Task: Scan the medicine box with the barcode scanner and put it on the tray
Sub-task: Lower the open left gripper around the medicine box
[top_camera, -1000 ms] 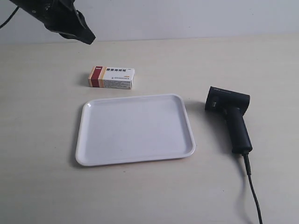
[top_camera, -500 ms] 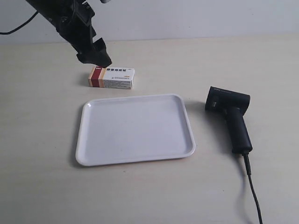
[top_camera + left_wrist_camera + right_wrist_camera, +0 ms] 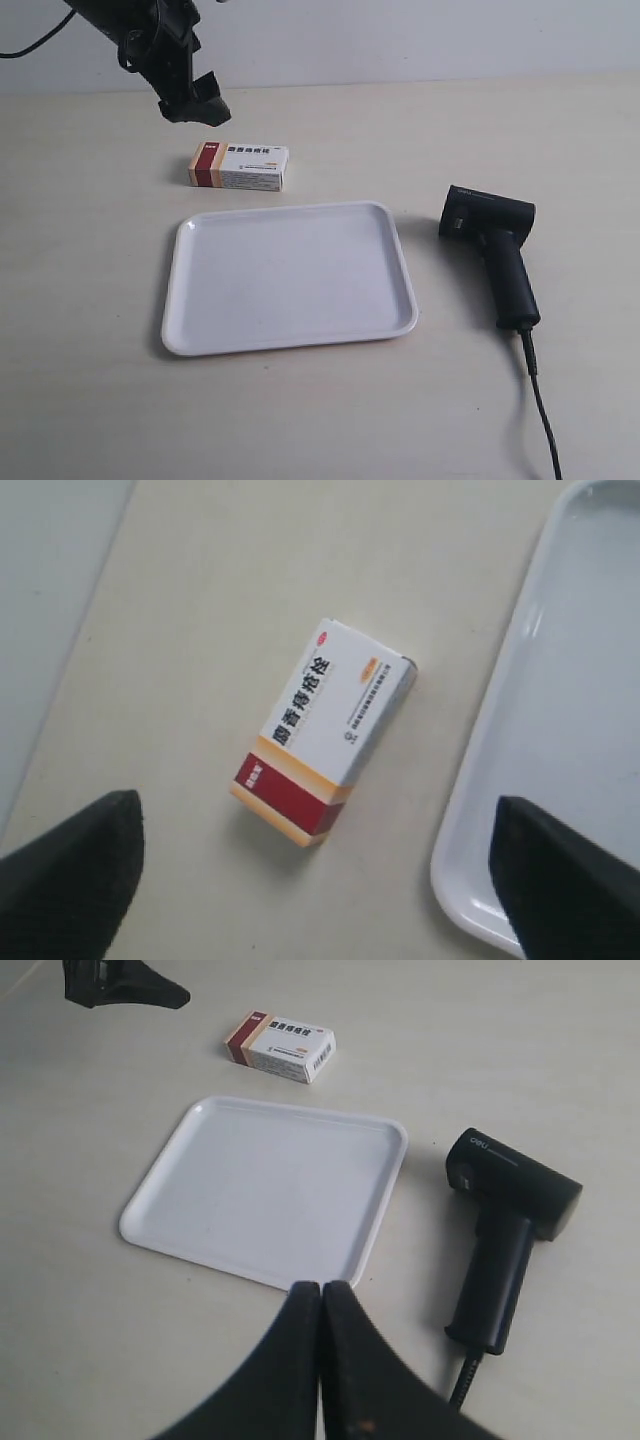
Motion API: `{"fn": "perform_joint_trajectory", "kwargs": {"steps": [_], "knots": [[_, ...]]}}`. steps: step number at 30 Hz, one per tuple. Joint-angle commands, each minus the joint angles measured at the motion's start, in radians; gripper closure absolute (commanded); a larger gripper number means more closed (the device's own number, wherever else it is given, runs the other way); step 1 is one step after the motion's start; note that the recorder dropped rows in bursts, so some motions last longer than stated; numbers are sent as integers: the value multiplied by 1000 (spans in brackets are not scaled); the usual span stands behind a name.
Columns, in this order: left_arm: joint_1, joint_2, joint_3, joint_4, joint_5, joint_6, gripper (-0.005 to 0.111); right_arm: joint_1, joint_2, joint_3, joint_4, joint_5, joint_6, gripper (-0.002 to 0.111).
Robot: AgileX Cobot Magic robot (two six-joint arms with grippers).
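So in the exterior view we've got the left gripper (image 3: 198, 108) hanging in the upper left of the frame with its jaws spread wide. It sits up off the counter (image 3: 90, 260) and isn't touching a thing. From the left wrist view, the two dark fingertips (image 3: 75, 865) stand far apart with the medicine box (image 3: 240, 166) lying flat on the counter in the gap between them, clear of both. The box is just below and to the right of that gripper in the exterior frame, red and tan band at its left end, printed face up. Right under it, near but not touching, is the tray (image 3: 180, 300), taking up the middle of the frame. The barcode scanner (image 3: 495, 250) lies on its side at the right of the frame, apart from the tray, head toward the upper side, handle running down and the cable trailing off to the lower right corner. The right gripper (image 3: 321, 1288) only shows in its own wrist view: fingers pressed together, closed on themselves, and we see it clear of the tray, box and scanner.
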Motion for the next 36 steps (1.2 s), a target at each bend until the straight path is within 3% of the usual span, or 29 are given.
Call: {"fn": "perform_joint_trajectory", "kwargs": {"steps": [1,8,17,26,36], "knots": [[7,1,-8,20,-60,22,18,4,0,-8,7,20,4,108],[35,100,-153,-28,43,129,18,4,37,-8,13,43,4,108],[37,243,-337,-82,165,300,18,75,92,-8,13,49,4,108],[37,327,-360,-72,202,442,18,122,119,-8,11,52,4,108],[37,406,-369,-74,126,489,18,122,140,-8,11,48,2,108]]}}
